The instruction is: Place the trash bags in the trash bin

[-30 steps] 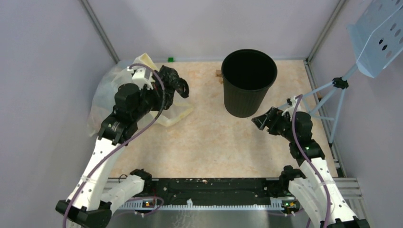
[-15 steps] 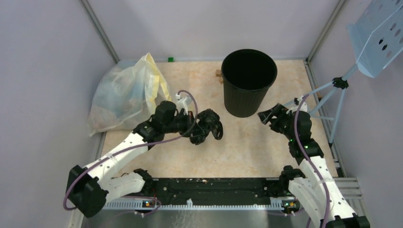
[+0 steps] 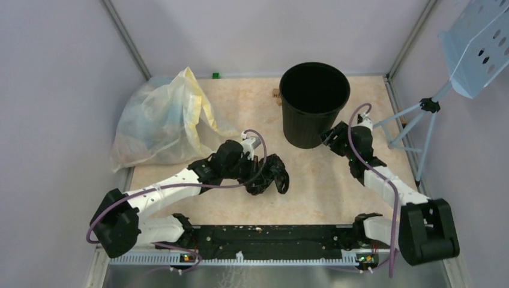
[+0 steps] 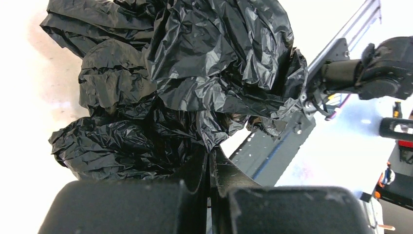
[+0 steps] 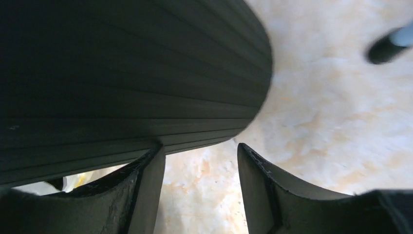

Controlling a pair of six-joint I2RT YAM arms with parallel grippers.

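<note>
Gripping a crumpled, glossy black plastic trash bag (image 3: 271, 175), our left gripper (image 4: 209, 170) has its two fingers pressed together on a fold of the film. The rest of the bag bunches just beyond them over the pale marbled table (image 3: 312, 189), near its middle; we cannot tell whether it touches the surface. It sits left of and nearer than the round black ribbed trash bin (image 3: 309, 129), which stands upright toward the far side. Our right gripper (image 5: 200, 151) waits low, just beside the bin's near right wall, fingers spread and holding nothing. A big translucent pale-yellow bag (image 3: 157, 120) lies far left.
</note>
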